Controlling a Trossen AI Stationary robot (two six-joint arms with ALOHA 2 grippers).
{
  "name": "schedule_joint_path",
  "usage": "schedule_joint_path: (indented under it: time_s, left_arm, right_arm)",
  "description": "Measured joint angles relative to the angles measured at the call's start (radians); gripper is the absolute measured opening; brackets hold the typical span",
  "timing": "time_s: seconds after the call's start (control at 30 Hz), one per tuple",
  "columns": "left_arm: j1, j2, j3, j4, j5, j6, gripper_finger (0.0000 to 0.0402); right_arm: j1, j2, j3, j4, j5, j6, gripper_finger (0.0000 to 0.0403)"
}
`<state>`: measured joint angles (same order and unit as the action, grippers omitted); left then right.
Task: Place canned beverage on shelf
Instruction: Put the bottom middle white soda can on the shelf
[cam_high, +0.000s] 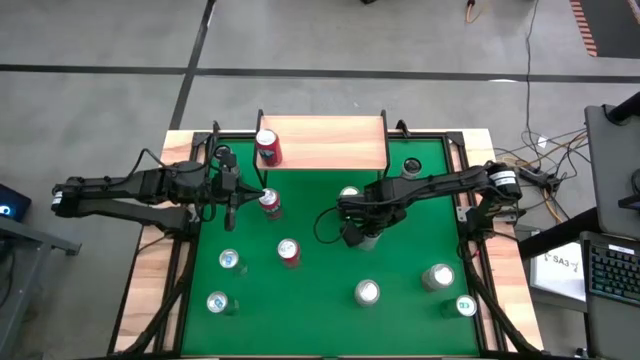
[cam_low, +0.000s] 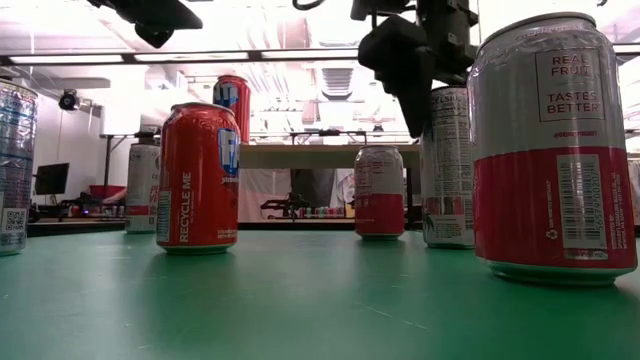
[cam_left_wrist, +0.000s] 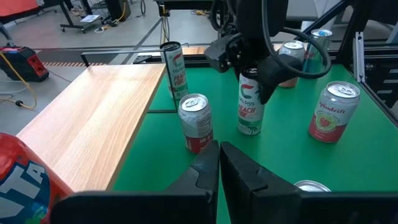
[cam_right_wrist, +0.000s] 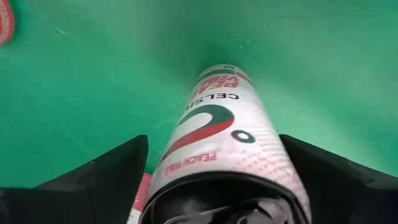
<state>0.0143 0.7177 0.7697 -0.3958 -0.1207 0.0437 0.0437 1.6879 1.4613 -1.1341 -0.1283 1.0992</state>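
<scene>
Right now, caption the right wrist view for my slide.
Right gripper straddles an upright Celsius can on the green table, fingers apart.

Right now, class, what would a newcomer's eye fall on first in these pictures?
Probably the right pincer near the middle of the green table, its fingers straddling a tall white Celsius can, not visibly closed on it. Next, the red can standing alone on the wooden shelf at the table's far edge. Other cans dot the table, and the left pincer waits shut beside the shelf.
</scene>
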Motion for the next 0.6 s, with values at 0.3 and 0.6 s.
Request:
schedule_joint_path:
  time_s: [0.3,0.6]
  left_arm:
    - [0.0,0.004,0.0,-0.001,0.0,0.0,0.0]
    - [0.0,0.01,0.0,0.057,0.0,-0.023,0.0]
  right_arm:
    - [0.0,0.002,0.0,0.011,0.006,0.008,0.0242]
    - [0.0,-0.018,0.107,0.01,0.033,-0.049,0.0242]
